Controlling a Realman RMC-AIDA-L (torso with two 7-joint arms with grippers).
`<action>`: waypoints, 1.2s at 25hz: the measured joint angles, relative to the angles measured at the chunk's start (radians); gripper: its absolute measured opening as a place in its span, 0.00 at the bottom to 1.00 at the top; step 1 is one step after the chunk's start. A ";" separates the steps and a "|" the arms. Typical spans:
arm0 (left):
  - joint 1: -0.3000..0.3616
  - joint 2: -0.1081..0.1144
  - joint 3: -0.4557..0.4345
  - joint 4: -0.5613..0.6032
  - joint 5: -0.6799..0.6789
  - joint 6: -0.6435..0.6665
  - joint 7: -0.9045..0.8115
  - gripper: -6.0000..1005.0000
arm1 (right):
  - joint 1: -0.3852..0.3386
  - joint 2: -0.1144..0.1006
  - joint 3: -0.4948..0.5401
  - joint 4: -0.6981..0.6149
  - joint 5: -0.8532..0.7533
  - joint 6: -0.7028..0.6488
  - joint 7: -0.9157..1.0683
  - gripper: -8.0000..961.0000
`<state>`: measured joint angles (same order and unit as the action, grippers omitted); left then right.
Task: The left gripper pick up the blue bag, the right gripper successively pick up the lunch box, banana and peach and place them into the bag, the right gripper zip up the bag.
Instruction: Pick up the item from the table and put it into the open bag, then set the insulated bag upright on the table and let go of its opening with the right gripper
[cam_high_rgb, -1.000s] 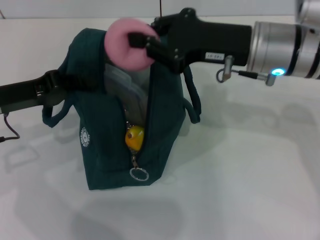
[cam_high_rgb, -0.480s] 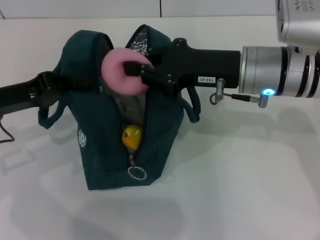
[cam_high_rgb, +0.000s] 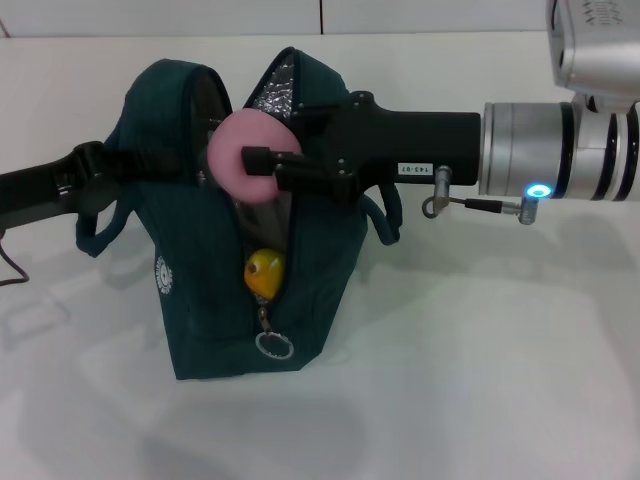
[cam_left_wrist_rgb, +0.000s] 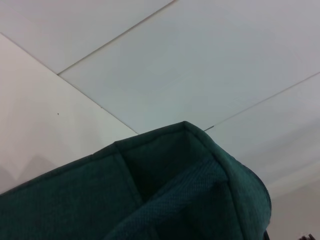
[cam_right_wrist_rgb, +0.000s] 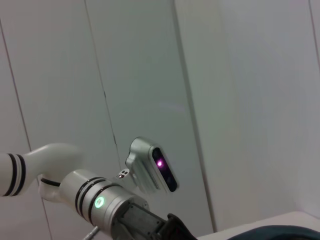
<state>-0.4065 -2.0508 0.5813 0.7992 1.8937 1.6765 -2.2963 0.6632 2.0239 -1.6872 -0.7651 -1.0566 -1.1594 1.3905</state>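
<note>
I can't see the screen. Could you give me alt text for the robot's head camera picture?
The right gripper, reaching in from the right, holds a pink peach at the open top of an upright blue bag on a white table. The left gripper holds the bag's left side, and a yellow banana shows through the half-open zipper.

Black right gripper (cam_high_rgb: 262, 163) with white label, silver wrist, blue light.

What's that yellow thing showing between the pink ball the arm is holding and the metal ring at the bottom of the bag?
In the head view, the banana shows through the blue bag's open slit, below the peach in the right gripper and above the zipper ring.
</note>
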 joint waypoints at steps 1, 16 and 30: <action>0.000 0.000 0.000 0.000 0.000 0.000 0.000 0.04 | -0.002 0.000 0.002 0.000 0.001 0.000 0.000 0.41; 0.000 0.000 0.000 0.000 -0.001 0.000 0.005 0.04 | -0.060 -0.005 0.143 0.002 0.011 -0.026 -0.006 0.78; -0.008 -0.002 0.000 -0.001 -0.001 0.000 0.004 0.04 | -0.083 -0.013 0.341 0.165 -0.157 0.051 -0.037 0.83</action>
<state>-0.4142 -2.0525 0.5814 0.7979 1.8926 1.6766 -2.2924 0.5798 2.0107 -1.3466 -0.6001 -1.2138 -1.1080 1.3537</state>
